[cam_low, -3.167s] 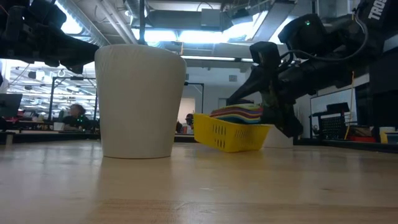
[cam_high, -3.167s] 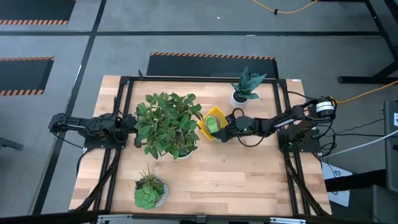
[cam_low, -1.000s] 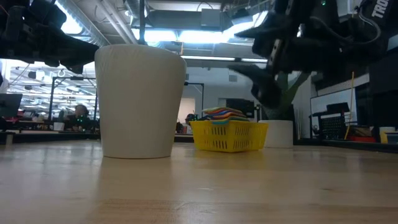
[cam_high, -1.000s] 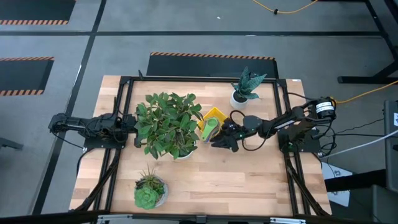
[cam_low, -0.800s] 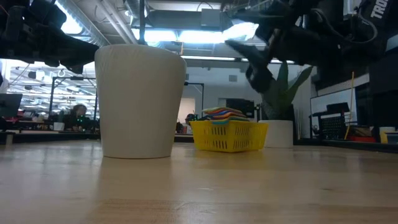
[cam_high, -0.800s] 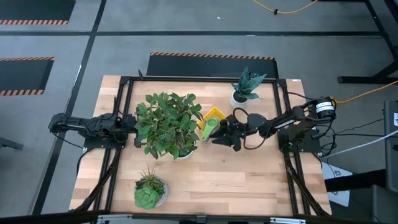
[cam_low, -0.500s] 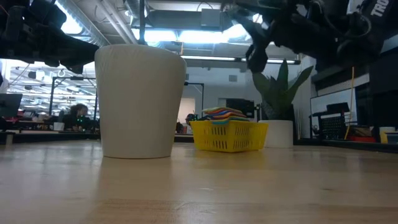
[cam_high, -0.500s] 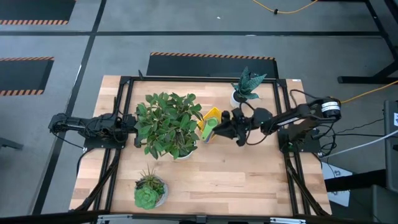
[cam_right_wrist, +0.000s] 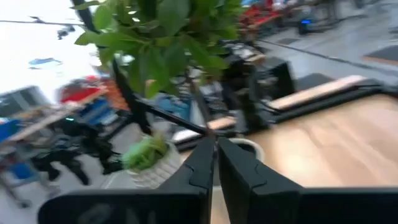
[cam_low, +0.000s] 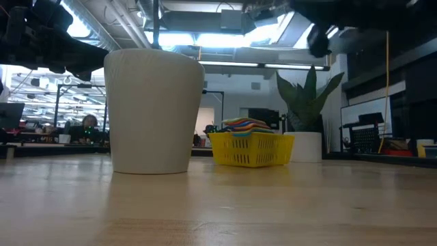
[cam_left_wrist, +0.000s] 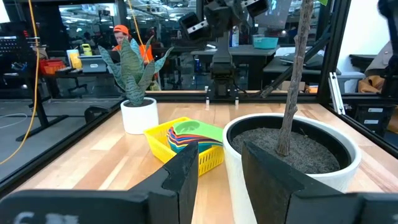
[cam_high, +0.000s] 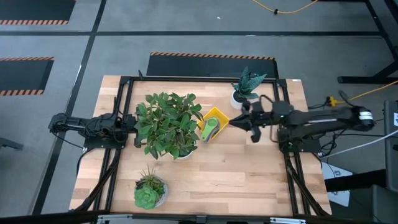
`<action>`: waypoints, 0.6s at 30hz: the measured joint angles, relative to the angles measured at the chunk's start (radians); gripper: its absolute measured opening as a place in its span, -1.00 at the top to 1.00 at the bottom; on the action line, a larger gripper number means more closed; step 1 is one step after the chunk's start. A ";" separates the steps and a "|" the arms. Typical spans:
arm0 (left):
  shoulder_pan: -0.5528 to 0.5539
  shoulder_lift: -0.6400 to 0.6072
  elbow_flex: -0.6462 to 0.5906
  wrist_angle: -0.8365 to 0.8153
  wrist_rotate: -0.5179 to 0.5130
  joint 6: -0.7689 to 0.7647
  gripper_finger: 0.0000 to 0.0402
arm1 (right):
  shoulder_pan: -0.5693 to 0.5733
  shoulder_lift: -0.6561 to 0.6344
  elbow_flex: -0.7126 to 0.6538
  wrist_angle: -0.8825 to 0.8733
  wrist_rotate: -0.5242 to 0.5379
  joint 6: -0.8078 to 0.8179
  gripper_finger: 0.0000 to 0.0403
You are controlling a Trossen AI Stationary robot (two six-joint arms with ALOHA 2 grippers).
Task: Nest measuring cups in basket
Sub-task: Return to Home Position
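At the table's [cam_high: 236, 180] 9 o'clock edge we see the left arm stretched flat. The left gripper [cam_high: 127, 122] points at the pot of the big leafy plant [cam_high: 166, 124]. In the left wrist view its fingers [cam_left_wrist: 186, 171] stand a little apart, with nothing between them, and the white pot [cam_left_wrist: 292, 149] shows through the gap.

At the plant's 3 o'clock, just beside its leaves, sits the yellow basket [cam_high: 217, 112], flat on the wood near the table's centre. The measuring cups [cam_high: 210, 129] lie nested inside it, the green one on top with its handle toward 7 o'clock. From table height we see the stack [cam_low: 242, 124] rising a little above the basket's [cam_low: 249, 150] rim, and the left wrist view shows the same stack [cam_left_wrist: 196, 132] in the basket [cam_left_wrist: 168, 134].

At the basket's 3 o'clock the right gripper [cam_high: 234, 121] points toward it, close by but apart. The low view shows the right arm raised well above the basket. In the right wrist view its fingers [cam_right_wrist: 205, 165] are pressed together and hold nothing.

A snake plant [cam_high: 247, 84] stands at the basket's 1 o'clock, and a succulent [cam_high: 149, 191] at the table's 7 o'clock corner.
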 joint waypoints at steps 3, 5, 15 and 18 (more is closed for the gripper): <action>0.000 0.000 0.000 0.000 0.000 0.000 0.42 | 0.000 -0.149 0.000 -0.189 0.044 -0.030 0.87; 0.000 0.000 0.000 0.000 0.000 0.000 0.42 | 0.007 -0.239 0.000 -0.292 0.062 -0.046 0.87; 0.000 0.000 0.000 0.000 0.000 0.000 0.42 | 0.054 -0.547 0.000 -0.652 0.170 -0.144 0.87; 0.000 0.000 0.000 0.000 0.000 0.000 0.42 | 0.061 -0.595 0.000 -0.705 0.170 -0.176 0.87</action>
